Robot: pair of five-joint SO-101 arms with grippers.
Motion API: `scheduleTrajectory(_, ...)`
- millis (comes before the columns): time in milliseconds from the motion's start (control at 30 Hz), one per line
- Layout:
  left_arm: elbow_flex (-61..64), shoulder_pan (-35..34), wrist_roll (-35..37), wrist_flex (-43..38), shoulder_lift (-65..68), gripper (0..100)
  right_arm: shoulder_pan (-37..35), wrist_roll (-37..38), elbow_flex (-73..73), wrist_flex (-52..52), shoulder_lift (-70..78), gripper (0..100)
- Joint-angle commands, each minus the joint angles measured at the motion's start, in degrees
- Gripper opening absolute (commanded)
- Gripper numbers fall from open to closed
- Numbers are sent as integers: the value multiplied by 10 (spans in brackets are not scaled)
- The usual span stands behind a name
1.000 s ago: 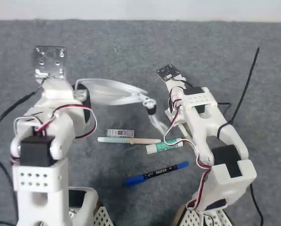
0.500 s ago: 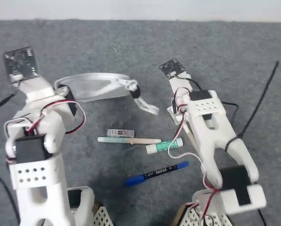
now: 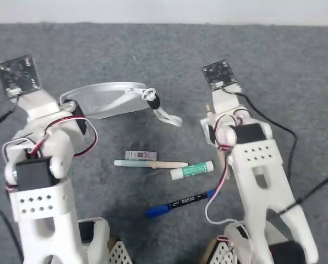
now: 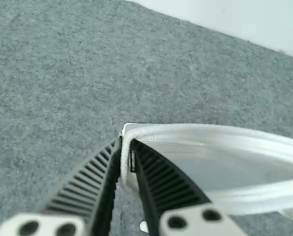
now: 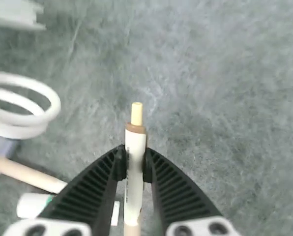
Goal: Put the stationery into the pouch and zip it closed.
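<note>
Clamping pouch rim: left end effector | right end effector: clamped on beige pen, tip protruding

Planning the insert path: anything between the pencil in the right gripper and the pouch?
Nothing solid visible. Between the pencil and the pouch lies only the pouch's white strap, on the mat.

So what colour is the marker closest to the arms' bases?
The marker is blue with a black middle, clearest in the high view.

pouch cut off, pencil end hidden
</note>
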Motion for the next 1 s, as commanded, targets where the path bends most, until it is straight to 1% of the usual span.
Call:
scheduleTrajectory(0, 11, -1, 11, -26, 11, 10, 12, -52, -6, 6, -68, 7)
scheduleTrajectory(133, 29, -1, 11, -51, 11, 10, 11, -85, -4, 27, -114, 7)
scheduleTrajectory(267, 29, -1, 11, -52, 11, 10, 7, -112, -4, 34, -160, 7)
scheduleTrajectory(567, 30, -1, 11, -51, 11, 10, 6, -121, -4, 34, -250, 7)
scheduleTrajectory(733, 31, -1, 11, -50, 11, 10, -30, -114, -7, 34, -321, 7)
scheduleTrajectory(900, 31, -1, 11, -51, 11, 10, -81, -33, -7, 29, -395, 7)
scheduleTrajectory(967, 31, 0, 11, -51, 11, 10, -115, -27, -7, 29, -414, 7)
